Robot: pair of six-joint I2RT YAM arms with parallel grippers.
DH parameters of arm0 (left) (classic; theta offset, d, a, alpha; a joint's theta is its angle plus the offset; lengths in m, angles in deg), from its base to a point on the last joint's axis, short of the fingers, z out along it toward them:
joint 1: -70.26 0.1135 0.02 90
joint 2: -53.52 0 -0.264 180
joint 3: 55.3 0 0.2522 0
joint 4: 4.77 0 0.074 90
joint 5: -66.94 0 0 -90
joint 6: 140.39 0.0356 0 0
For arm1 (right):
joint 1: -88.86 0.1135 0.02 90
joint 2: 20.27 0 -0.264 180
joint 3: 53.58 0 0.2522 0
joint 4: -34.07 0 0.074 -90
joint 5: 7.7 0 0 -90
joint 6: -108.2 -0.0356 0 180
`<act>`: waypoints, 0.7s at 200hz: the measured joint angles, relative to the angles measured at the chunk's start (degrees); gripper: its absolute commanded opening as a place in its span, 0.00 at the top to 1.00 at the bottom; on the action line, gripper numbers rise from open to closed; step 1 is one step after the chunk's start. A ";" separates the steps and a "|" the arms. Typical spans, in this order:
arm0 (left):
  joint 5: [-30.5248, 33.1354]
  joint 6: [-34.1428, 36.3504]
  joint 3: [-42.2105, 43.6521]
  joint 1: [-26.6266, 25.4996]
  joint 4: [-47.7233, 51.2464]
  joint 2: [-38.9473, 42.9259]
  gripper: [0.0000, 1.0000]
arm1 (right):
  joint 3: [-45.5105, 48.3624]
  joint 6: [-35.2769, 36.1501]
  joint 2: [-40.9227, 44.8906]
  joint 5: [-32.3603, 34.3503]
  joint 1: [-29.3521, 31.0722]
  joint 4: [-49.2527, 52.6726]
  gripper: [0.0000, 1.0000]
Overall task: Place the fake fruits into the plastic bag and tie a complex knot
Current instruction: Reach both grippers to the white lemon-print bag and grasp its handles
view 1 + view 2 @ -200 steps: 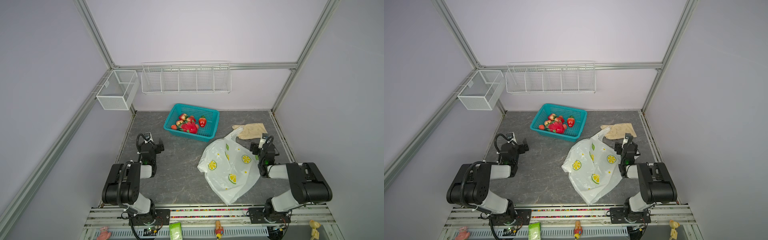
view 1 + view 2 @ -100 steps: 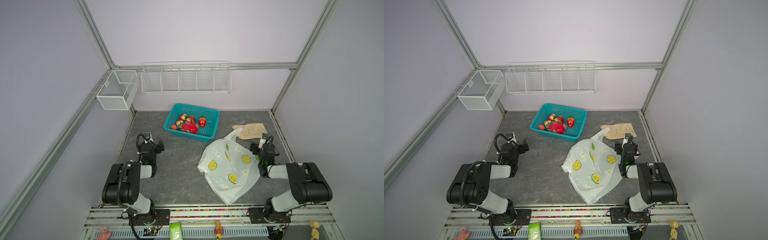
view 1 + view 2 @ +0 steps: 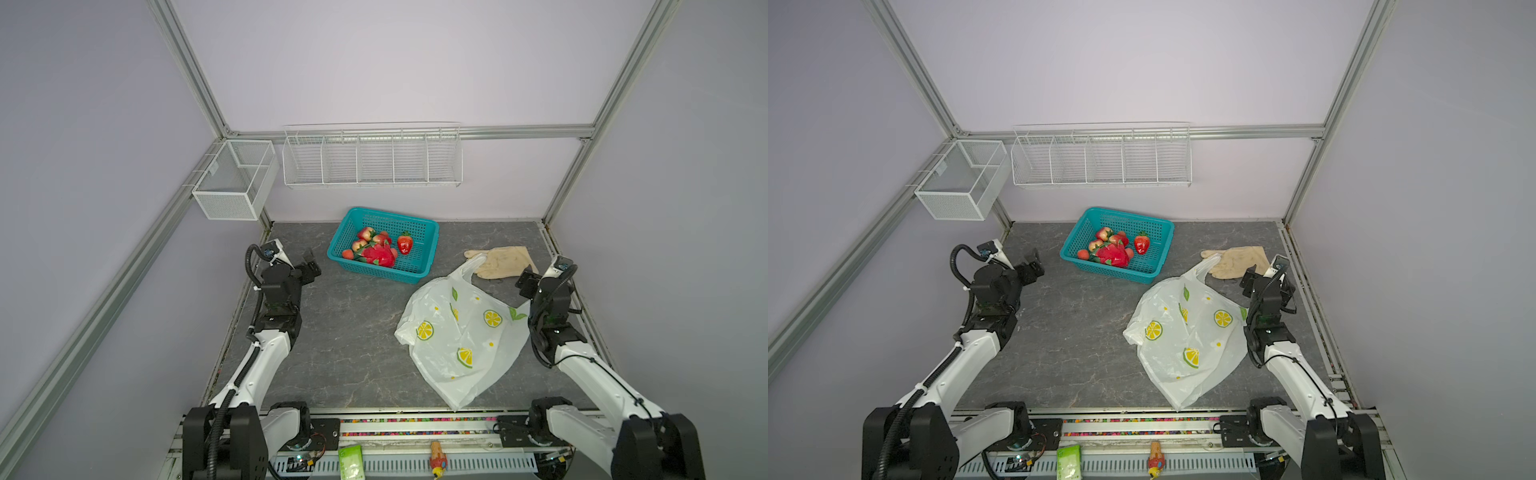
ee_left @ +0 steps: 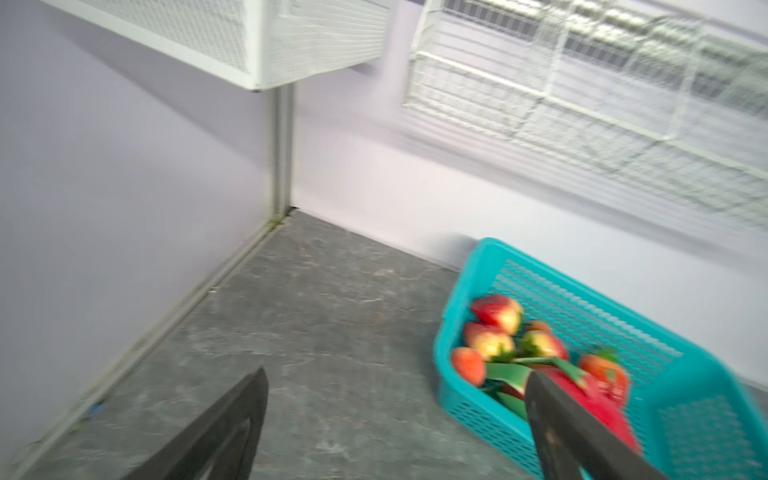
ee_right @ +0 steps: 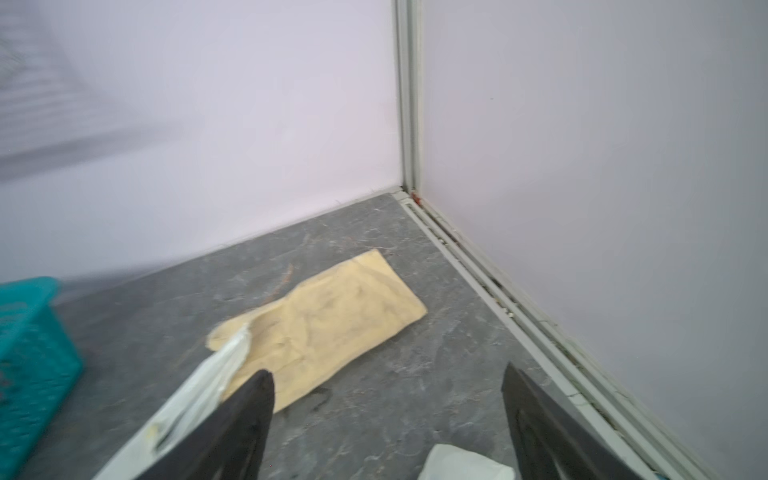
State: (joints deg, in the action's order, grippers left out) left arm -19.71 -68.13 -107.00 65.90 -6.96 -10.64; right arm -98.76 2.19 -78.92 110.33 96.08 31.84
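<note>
Presently the left gripper [image 4: 399,374] and right gripper [image 5: 387,372] hold fingers apart, empty; fake fruits [image 3: 376,251] sit in the teal basket [image 3: 419,226] at 12 o'clock, plastic bag [image 3: 457,332] at 4.

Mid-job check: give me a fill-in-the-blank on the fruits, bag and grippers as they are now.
The fake fruits all lie in the teal basket; the plastic bag holds ____ of them.
The beige glove lies partly under one bag ____.
The left gripper and right gripper are both ____, holding nothing.
The gripper nearer the basket is the ____ one.
Missing: none; handle; open; left.
</note>
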 measured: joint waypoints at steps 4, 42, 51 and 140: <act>-1.14 -0.81 -0.26 -1.07 0.92 0.00 0.06 | -1.27 -0.72 -0.28 -1.66 0.31 2.25 0.11; -8.66 -3.45 -0.81 -21.73 13.55 -3.48 0.08 | -11.76 -3.78 -10.16 -17.07 4.81 19.10 0.11; -9.25 -2.93 -0.79 -26.56 15.61 -4.46 0.08 | -11.76 -3.98 -10.47 -19.85 5.64 21.84 0.11; -9.97 4.02 -17.51 -41.81 19.04 -35.06 0.74 | -15.23 -3.80 -15.91 -25.27 6.12 30.03 0.11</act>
State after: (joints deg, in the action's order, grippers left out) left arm -29.67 -64.10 -124.50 24.09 12.08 -45.70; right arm -114.00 -1.61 -94.83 85.06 102.20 61.87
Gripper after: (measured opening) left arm 0.433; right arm 0.886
